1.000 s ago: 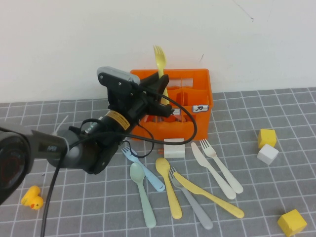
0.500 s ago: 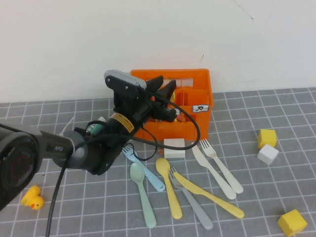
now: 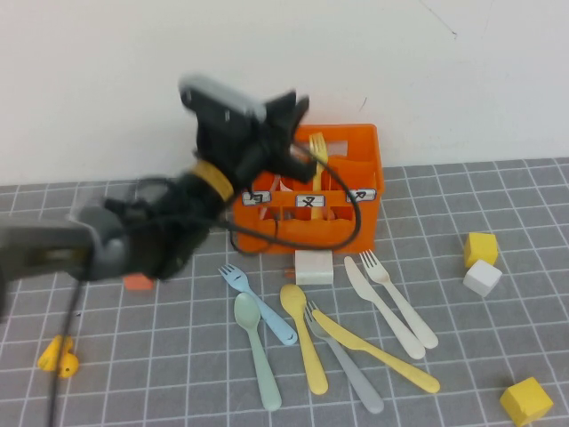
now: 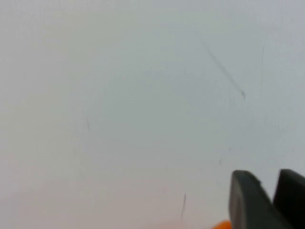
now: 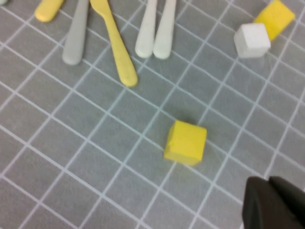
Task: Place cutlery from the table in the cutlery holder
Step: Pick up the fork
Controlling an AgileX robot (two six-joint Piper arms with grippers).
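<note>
The orange cutlery holder [image 3: 356,218] stands at the back of the table, with a yellow fork [image 3: 317,153] upright inside it. My left gripper [image 3: 293,120] is raised above the holder's left rear part, open and empty; in the left wrist view it [image 4: 275,191] faces the white wall. On the tiles in front lie a blue fork [image 3: 258,305], a mint spoon [image 3: 256,347], a yellow spoon [image 3: 304,342], a grey fork [image 3: 345,360], a yellow knife [image 3: 373,351], a cream knife [image 3: 382,307] and a cream fork [image 3: 400,298]. My right gripper [image 5: 269,191] is shut, hovering over the table near a yellow cube [image 5: 186,142].
A white block [image 3: 313,267] sits against the holder's front. A yellow cube [image 3: 480,248] and a white cube [image 3: 482,277] lie right, another yellow cube [image 3: 524,400] front right. A small orange cube [image 3: 138,282] and a yellow duck [image 3: 58,356] lie left.
My left gripper held the yellow fork above the holder, let it go into the holder, and has now risen, open and empty. The cutlery on the table has not moved.
</note>
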